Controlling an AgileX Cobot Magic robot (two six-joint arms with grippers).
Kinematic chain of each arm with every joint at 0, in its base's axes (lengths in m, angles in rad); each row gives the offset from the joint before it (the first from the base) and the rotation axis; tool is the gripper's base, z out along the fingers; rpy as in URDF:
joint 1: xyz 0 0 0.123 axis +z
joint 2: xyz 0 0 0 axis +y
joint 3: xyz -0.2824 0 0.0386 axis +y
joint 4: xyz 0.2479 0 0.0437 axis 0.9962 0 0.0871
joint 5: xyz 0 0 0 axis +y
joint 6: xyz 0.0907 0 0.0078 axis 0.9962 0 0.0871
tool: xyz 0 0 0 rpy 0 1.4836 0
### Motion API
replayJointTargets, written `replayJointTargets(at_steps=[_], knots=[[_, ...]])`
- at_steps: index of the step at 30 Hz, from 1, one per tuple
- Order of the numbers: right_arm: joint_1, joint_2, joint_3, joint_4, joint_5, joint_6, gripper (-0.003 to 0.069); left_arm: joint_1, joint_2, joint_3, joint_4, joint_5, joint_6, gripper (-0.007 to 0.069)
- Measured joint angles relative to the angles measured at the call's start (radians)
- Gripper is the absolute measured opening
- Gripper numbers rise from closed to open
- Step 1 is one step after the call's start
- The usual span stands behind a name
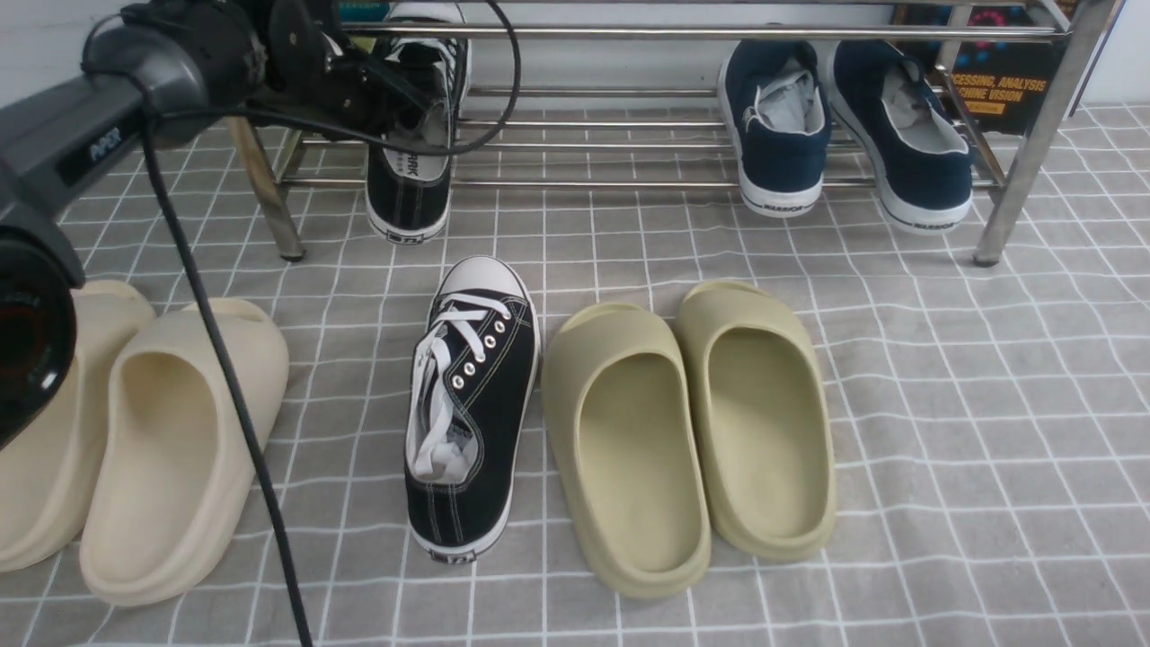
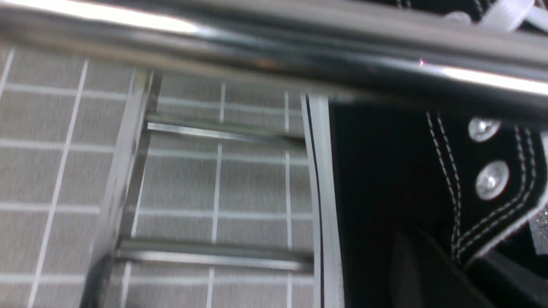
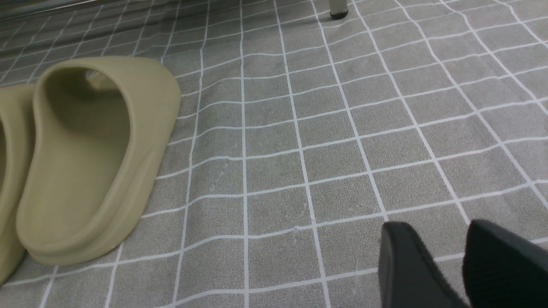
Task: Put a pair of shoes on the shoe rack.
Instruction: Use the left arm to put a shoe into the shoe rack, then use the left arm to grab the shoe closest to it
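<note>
One black sneaker is on the lower shelf of the silver shoe rack, at its left end, heel over the front bar. My left gripper reaches in under the top bar and is shut on this sneaker's side wall. In the left wrist view the gripper has one finger outside and one inside the sneaker, below the rack bar. The other black sneaker lies on the floor, toe toward the rack. My right gripper is slightly open and empty over the cloth.
Two navy sneakers sit at the rack's right end. Olive slippers lie right of the floor sneaker, and one also shows in the right wrist view. Beige slippers lie to its left. A rack leg stands near my left arm.
</note>
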Motion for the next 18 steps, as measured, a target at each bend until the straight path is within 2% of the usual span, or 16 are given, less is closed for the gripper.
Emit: replayJointTargets(at_steps=[1,5,6,9,10,12,13,15,18], knots=[[0.000,0.000,0.000,0.000,0.000,0.000,0.0239,0.000,0.008,0.000,0.004,-0.015,0.000,0.0051],[0.000,0.000,0.000,0.000,0.000,0.000,0.0239,0.002,0.016,-0.011,0.009,-0.059,0.000,0.0272],[0.000,0.000,0.000,0.000,0.000,0.000,0.0239,0.002,0.011,-0.019,0.010,-0.030,0.000,0.0332],[0.000,0.000,0.000,0.000,0.000,0.000,0.0239,0.000,-0.026,-0.040,0.008,0.139,-0.008,0.0426],[0.000,0.000,0.000,0.000,0.000,0.000,0.0239,0.000,-0.031,-0.043,0.007,0.174,-0.010,0.0435],[0.000,0.000,0.000,0.000,0.000,0.000,0.0239,0.000,-0.105,-0.052,-0.011,0.379,-0.023,0.0461],[0.000,0.000,0.000,0.000,0.000,0.000,0.0239,-0.001,-0.142,-0.058,-0.029,0.513,-0.025,0.0462],[0.000,0.000,0.000,0.000,0.000,0.000,0.0239,-0.002,-0.188,-0.059,-0.062,0.684,-0.020,0.0451],[0.000,0.000,0.000,0.000,0.000,0.000,0.0239,-0.014,-0.203,-0.021,-0.074,0.752,-0.014,0.0431]])
